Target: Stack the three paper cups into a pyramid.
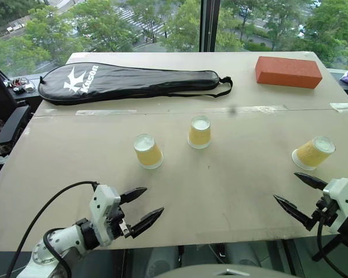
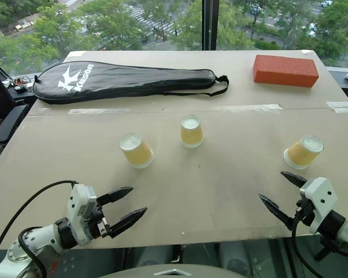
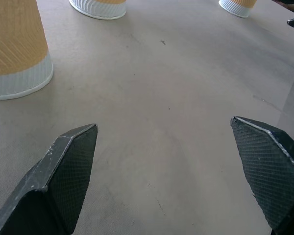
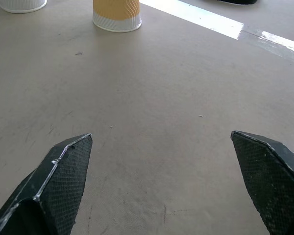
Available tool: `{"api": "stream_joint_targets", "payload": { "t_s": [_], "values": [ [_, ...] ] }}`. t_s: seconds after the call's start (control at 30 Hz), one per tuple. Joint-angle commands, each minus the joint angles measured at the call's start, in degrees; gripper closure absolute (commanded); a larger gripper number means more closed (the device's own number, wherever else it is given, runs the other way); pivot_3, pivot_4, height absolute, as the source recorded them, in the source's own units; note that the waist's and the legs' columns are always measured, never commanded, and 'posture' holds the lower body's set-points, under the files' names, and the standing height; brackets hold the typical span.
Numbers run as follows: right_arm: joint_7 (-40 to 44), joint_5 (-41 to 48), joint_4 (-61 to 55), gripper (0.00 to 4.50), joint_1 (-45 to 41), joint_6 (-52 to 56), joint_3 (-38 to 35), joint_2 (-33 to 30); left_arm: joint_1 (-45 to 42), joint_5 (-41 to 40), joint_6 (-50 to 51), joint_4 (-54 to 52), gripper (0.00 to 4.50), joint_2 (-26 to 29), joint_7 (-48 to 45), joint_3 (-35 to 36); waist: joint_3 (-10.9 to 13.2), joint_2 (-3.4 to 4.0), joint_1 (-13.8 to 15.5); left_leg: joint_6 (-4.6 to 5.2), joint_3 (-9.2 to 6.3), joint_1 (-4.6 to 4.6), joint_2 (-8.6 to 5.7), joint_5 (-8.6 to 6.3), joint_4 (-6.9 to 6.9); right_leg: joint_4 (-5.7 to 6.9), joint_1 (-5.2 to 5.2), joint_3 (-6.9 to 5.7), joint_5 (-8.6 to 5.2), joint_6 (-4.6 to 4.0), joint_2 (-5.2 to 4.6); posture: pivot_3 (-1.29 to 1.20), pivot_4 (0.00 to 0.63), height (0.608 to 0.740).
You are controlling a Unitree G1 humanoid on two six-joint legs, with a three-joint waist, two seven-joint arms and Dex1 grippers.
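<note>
Three paper cups stand upside down and apart on the brown table point(image 1: 220, 185), each with yellow-orange sides and a white base on top. The left cup point(image 1: 147, 151) and the middle cup point(image 1: 199, 132) are near each other; the right cup point(image 1: 313, 153) sits far off by the right edge. My left gripper point(image 1: 151, 201) is open near the front edge, short of the left cup point(image 3: 14, 49). On the right, my right gripper point(image 1: 285, 186) hangs open just in front of the right cup, touching nothing. The right wrist view has the middle cup point(image 4: 116, 12) ahead.
A black racket bag point(image 1: 127, 81) lies across the back left of the table, and a red-orange brick point(image 1: 288, 72) sits at the back right. A tape strip point(image 1: 243, 109) crosses the table behind the cups. Bare tabletop separates the cups from both grippers.
</note>
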Motion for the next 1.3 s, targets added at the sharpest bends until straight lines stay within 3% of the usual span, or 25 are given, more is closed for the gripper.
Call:
{"api": "stream_joint_targets", "payload": {
  "t_s": [0.03,0.27,0.5,0.63,0.87,1.1,1.2,1.3],
  "values": [
    [-0.24,-1.51,0.40,0.00,-2.72,-2.12,1.68,0.38,-2.42,-0.42,-2.44,1.60,0.04,-0.32,-1.11,0.97,0.00,0.00,0.00,0.00,0.00,0.00,0.00,0.00,0.00,0.00,0.00,0.00,0.00,0.00,0.00,0.00,0.150,0.740],
    [-3.96,-5.06,1.13,0.00,-14.63,-0.14,11.13,2.85,-6.78,0.17,-7.60,7.04,0.04,-3.28,-1.45,2.55,-0.04,0.02,-0.35,0.00,0.02,0.08,0.02,0.00,0.05,0.08,0.04,0.01,0.04,-0.05,0.06,0.00,0.150,0.740],
    [-10.94,-10.53,6.82,0.00,-35.50,11.55,22.48,4.96,-4.59,-5.41,-9.12,4.44,0.04,-1.99,-8.67,4.23,-0.02,-0.03,-0.30,0.01,0.03,0.06,0.03,0.01,0.04,0.07,0.00,0.02,0.11,-0.18,0.09,0.00,0.150,0.740],
    [-13.60,-11.88,13.35,0.00,-47.70,16.14,28.09,10.59,-2.97,-8.41,-8.76,3.87,0.04,-1.11,-10.84,6.78,0.00,-0.01,-0.37,0.01,0.03,0.00,0.04,0.01,0.03,0.07,-0.07,0.02,0.18,-0.29,0.11,0.00,0.150,0.740],
    [-15.11,-12.22,25.36,0.00,-62.88,20.78,32.91,20.72,1.21,-9.01,-10.01,2.41,0.04,-1.48,-12.12,10.14,0.01,0.01,-0.46,0.01,0.02,-0.10,0.06,0.01,0.00,0.07,-0.14,0.00,0.21,-0.32,0.14,0.00,0.150,0.740],
    [-15.38,-14.29,35.66,0.00,-68.69,19.76,33.28,24.35,3.78,-7.98,-11.11,0.74,0.04,-2.64,-11.53,10.31,0.01,0.01,-0.37,0.01,0.01,-0.10,0.06,0.01,0.00,0.08,-0.15,-0.02,0.22,-0.34,0.12,0.00,0.150,0.740],
    [-14.58,-14.25,37.05,0.80,-69.25,20.04,32.51,24.11,4.27,-7.53,-11.52,0.34,0.00,-3.07,-10.96,10.12,0.02,0.02,-0.54,0.01,0.05,-0.10,0.05,0.01,0.00,0.08,-0.15,0.00,0.22,-0.34,0.11,0.00,0.150,0.740],
    [-13.45,-14.35,35.89,2.16,-69.14,19.18,31.92,23.05,4.16,-6.99,-11.61,0.37,0.00,-3.22,-10.72,9.43,0.03,0.04,-0.54,0.01,0.03,-0.09,0.06,0.01,-0.01,0.10,-0.17,0.00,0.22,-0.34,0.13,0.00,0.150,0.740]
  ]
}}
